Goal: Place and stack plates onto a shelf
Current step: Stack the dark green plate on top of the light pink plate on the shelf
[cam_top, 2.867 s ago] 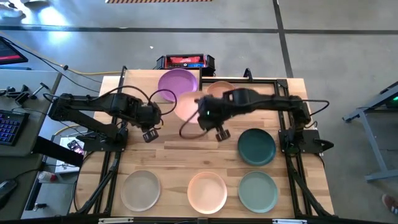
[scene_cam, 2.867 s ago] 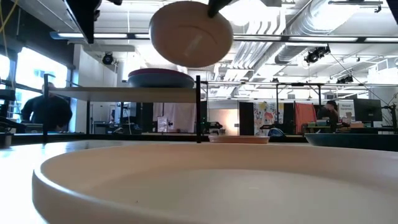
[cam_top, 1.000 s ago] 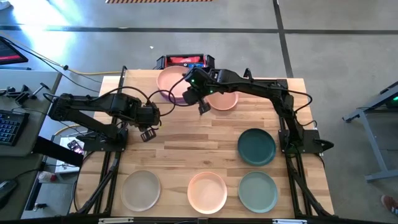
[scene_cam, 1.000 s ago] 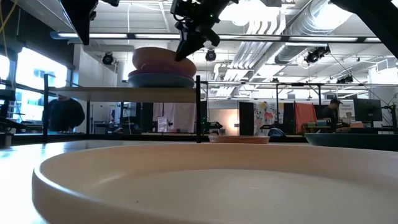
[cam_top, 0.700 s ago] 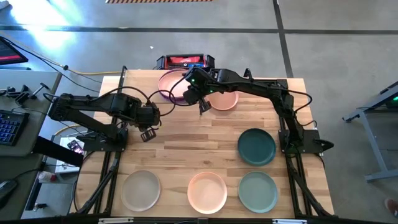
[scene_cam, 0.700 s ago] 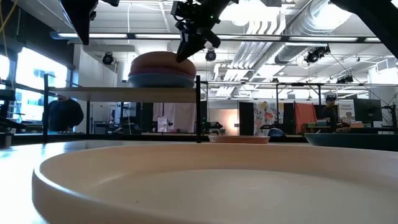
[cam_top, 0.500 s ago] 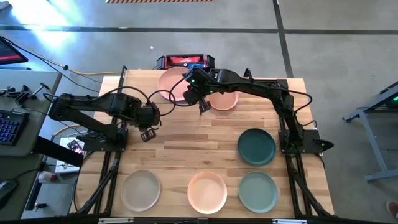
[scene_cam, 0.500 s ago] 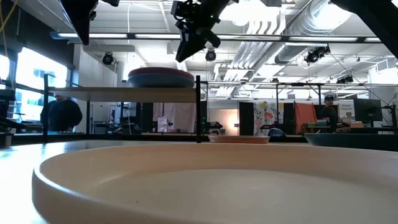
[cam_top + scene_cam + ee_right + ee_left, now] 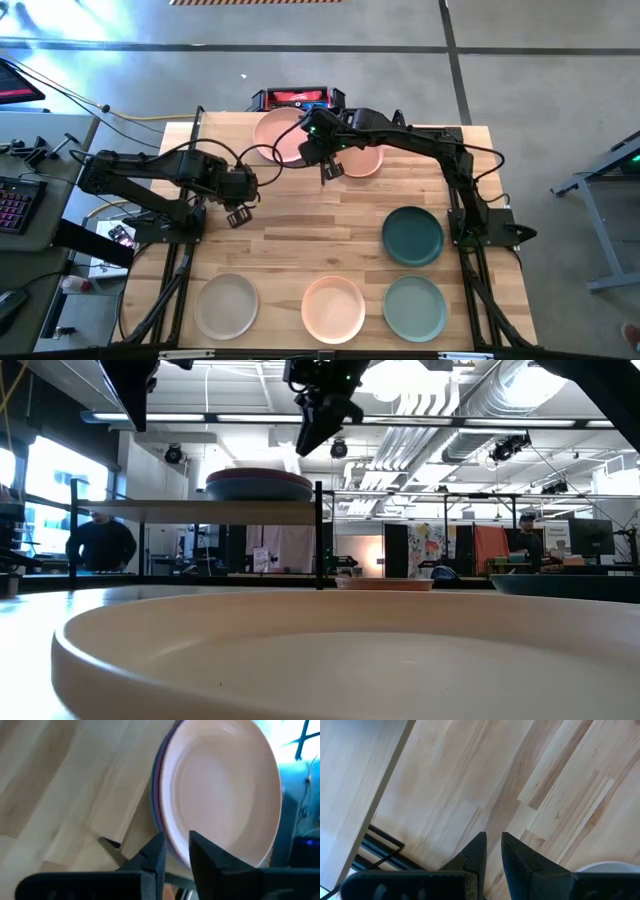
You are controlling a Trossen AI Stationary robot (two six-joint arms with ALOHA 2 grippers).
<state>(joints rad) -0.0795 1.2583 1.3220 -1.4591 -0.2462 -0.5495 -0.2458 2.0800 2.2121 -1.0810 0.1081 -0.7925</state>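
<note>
On the shelf (image 9: pixel 190 509) at the table's far side sits a stack of plates (image 9: pixel 258 484), a pale pink plate (image 9: pixel 279 139) on top and a purple and a blue rim (image 9: pixel 159 805) under it. My right gripper (image 9: pixel 329 174) hovers open just off the stack's near right rim, touching nothing; its fingers (image 9: pixel 175 851) show a gap. Left of the table's middle, my left gripper (image 9: pixel 238 215) hangs over bare wood, its fingers (image 9: pixel 492 851) slightly apart. A peach plate (image 9: pixel 360 160) lies on the table beside the shelf.
A dark teal plate (image 9: pixel 412 235) lies at the right. Along the near edge lie a beige plate (image 9: pixel 227 305), a peach plate (image 9: pixel 333 307) and a sage green plate (image 9: pixel 414 307). A red and black box (image 9: pixel 297 99) sits beyond the far edge.
My right gripper has let the pale pink plate down from a tilt until it lies flat on the stack, let go of its rim, and drawn a little up and toward the table's right.
</note>
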